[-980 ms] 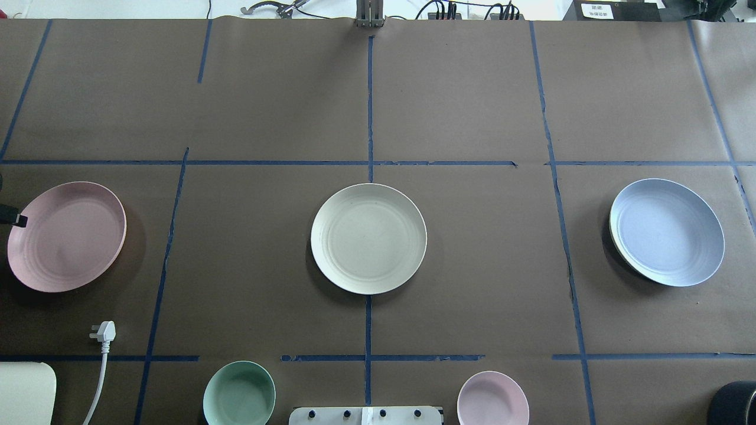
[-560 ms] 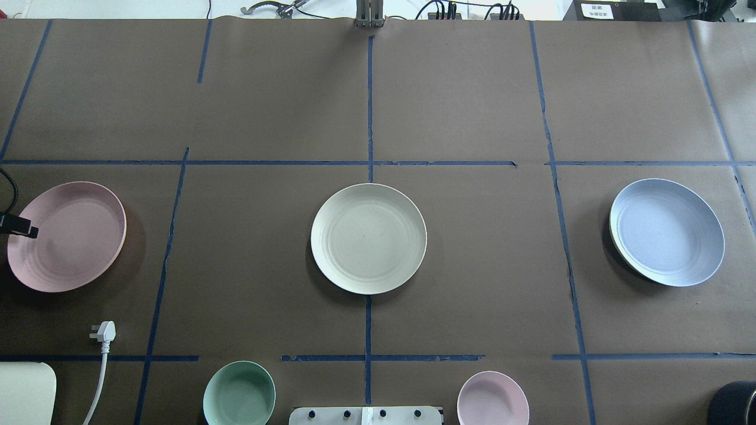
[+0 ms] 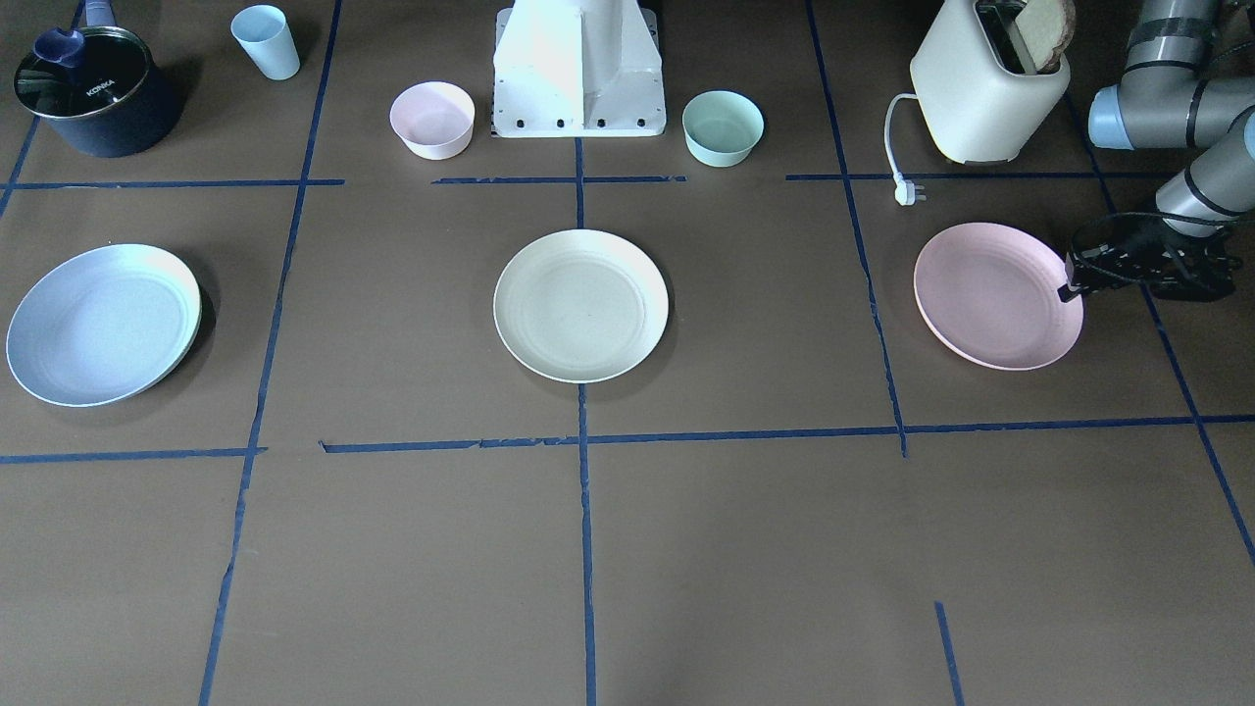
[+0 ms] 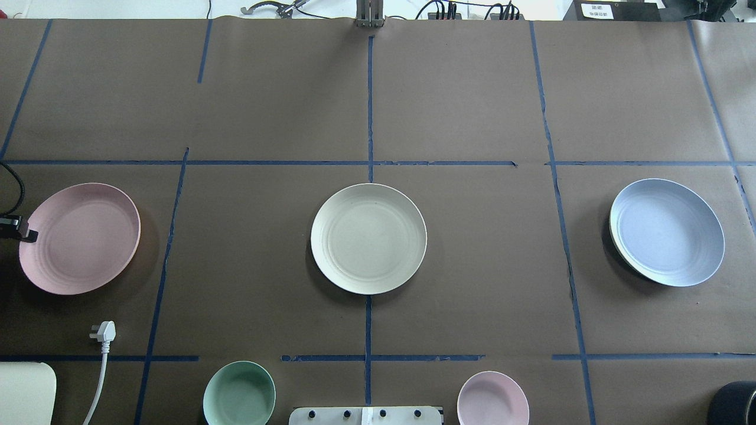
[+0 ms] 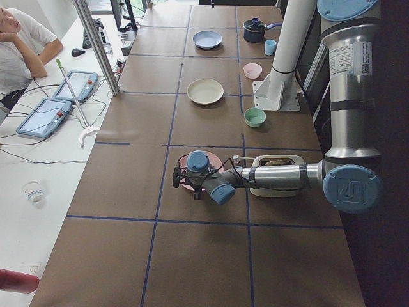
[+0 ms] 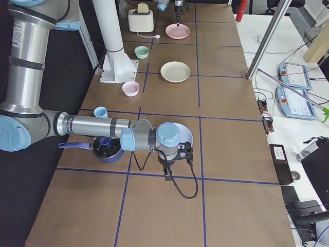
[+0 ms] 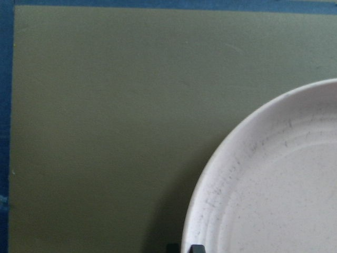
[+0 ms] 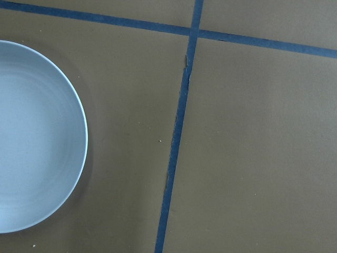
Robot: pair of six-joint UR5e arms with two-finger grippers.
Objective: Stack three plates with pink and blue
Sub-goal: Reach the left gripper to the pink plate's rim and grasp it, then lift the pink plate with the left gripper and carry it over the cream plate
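Plates sitting apart across tabletop — cream plate centre, pink plate left, blue plate right; none stacked yet. Left tool pinching pink plate's rim, first carry seemingly starting. Right tool hovering by blue plate, spread or not unclear.

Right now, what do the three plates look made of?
Pink plate, cream plate, blue plate: probably moulded plastic or a fibre composite, matte, not glazed ceramic. Signs: no glare, faint moulded rings; dark specks on the pink one in the left wrist view.
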